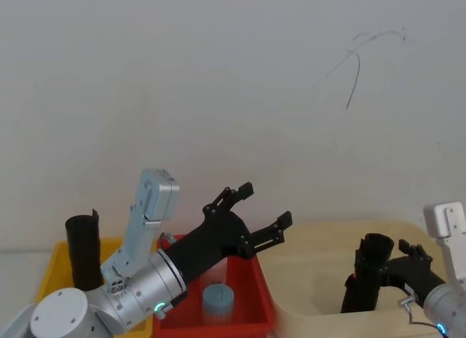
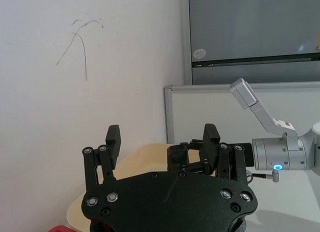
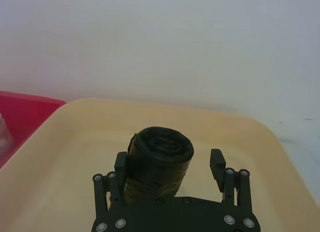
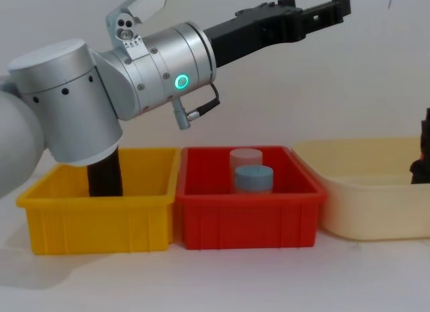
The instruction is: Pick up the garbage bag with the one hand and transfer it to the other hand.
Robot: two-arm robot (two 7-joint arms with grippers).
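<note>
Right wrist view: R gripper, fingers spread, not clamped, sits around the garbage bag, a black roll upright btwn them in a beige tub. One finger touches the roll; the other stands just clear. L gripper, also spread & empty, hangs raised well apart from the bag, above a red bin. A second black roll stands on its far side in a yellow bin.
</note>
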